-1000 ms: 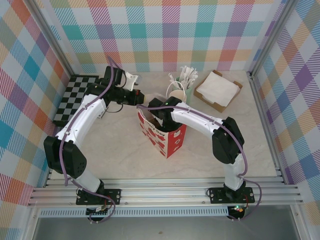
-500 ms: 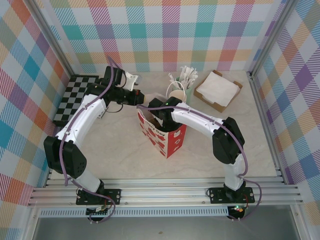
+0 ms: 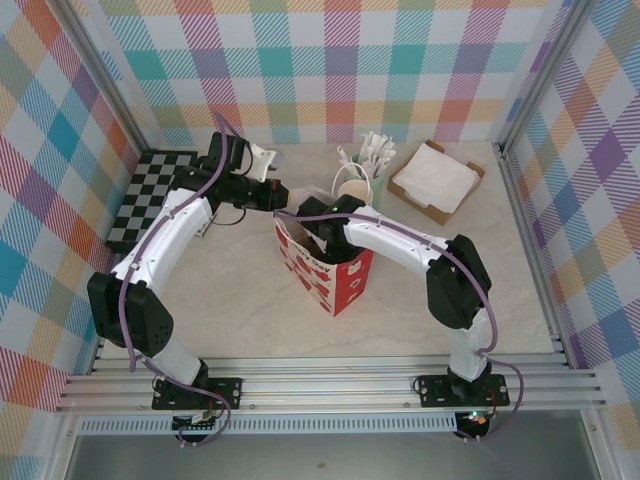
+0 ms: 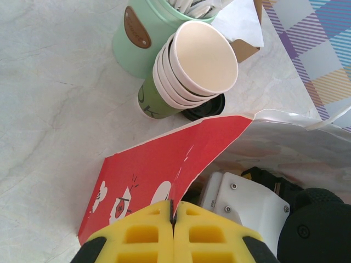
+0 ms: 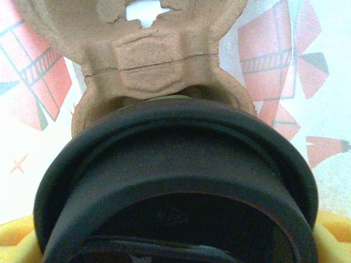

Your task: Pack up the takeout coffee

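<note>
Your left gripper point(image 4: 173, 215) has its yellow fingers pressed together on the rim of the red-and-white paper bag point(image 4: 156, 175), pinching that edge. Your right gripper point(image 3: 318, 230) reaches down inside the bag's mouth. In the right wrist view its jaws stand wide, with 1 yellow finger point(image 5: 16, 244) at each side of the takeout coffee point(image 5: 175, 170). They are clamped on the cup, and its round black lid lies between them. The coffee is inside the bag, just above a brown pulp cup carrier point(image 5: 156, 55) that lies against the printed bag wall.

You have 2 arms in play, 1 bag and 1 coffee cup in the grip. Behind the bag stands 1 stack of cream paper cups point(image 4: 200, 66), 4 or 5 nested; the exact number is hard to tell. 1 loose black lid point(image 4: 207, 111) lies at its base. Just beside the stack is 1 green cup of white cutlery point(image 4: 134, 41). Further right sits 1 cardboard tray of white napkins point(image 3: 436, 181). 1 black-and-white checkered mat point(image 3: 148, 195) lies at the far left.

The tabletop point(image 3: 230, 290) is pale and marbled. Pastel plaid walls point(image 3: 330, 60) close it in on 3 sides, with aluminium rails point(image 3: 330, 385) along the near edge.
</note>
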Motion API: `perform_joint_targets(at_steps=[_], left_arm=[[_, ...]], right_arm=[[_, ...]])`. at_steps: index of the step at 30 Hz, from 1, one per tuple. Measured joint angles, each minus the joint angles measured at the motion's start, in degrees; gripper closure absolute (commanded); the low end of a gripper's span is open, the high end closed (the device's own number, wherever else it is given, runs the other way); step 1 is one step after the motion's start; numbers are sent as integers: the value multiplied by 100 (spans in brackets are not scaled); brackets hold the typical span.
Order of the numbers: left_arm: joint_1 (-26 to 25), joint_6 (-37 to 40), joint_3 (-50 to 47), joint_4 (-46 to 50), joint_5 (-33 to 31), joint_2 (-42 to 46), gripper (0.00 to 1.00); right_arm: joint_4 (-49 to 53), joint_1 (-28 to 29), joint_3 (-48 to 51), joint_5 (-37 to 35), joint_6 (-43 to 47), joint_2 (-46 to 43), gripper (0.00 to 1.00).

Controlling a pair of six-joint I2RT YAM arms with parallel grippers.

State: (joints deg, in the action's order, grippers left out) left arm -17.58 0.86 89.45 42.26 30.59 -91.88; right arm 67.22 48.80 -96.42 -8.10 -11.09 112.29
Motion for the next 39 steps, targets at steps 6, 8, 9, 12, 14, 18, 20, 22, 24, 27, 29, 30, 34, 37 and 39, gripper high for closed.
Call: perform_joint_targets(at_steps=[6, 8, 9, 12, 14, 18, 20, 22, 24, 27, 29, 30, 34, 37, 39], left_arm=[[0, 0, 4, 17, 0, 0, 100], [0, 0, 4, 17, 0, 0, 100], [0, 0, 4, 20, 0, 0, 100], [0, 0, 4, 20, 0, 0, 100], [0, 0, 4, 20, 0, 0, 100], [-2, 0, 4, 20, 0, 0, 100], [-2, 0, 4, 20, 0, 0, 100], [-2, 0, 4, 20, 2, 0, 100], [-2, 0, 4, 20, 2, 0, 100], [-4, 0, 4, 20, 2, 0, 100], [-7, 0, 4, 20, 2, 0, 100], [-7, 0, 4, 20, 2, 0, 100], [-7, 0, 4, 20, 2, 0, 100], [-13, 0, 4, 20, 0, 0, 100], [-13, 0, 4, 20, 2, 0, 100]], right_arm=[[-76, 0, 79, 0, 0, -39, 48], [-94, 0, 101, 0, 0, -52, 48], [-105, 0, 111, 0, -2, -61, 48], [-125, 0, 129, 2, -2, -66, 48], [-146, 0, 153, 2, -2, -79, 48], [-177, 0, 188, 2, -2, -101, 48], [-179, 0, 188, 2, 0, -101, 48], [-181, 0, 192, 2, -2, -103, 48], [-186, 0, 197, 4, -2, -103, 48], [-186, 0, 199, 2, -2, -103, 48], [-188, 0, 203, 4, 0, -103, 48], [-188, 0, 203, 4, -2, -103, 48], [-195, 0, 214, 4, 0, -103, 48], [-199, 0, 223, 7, 0, -103, 48], [-205, 0, 236, 7, 0, -103, 48]])
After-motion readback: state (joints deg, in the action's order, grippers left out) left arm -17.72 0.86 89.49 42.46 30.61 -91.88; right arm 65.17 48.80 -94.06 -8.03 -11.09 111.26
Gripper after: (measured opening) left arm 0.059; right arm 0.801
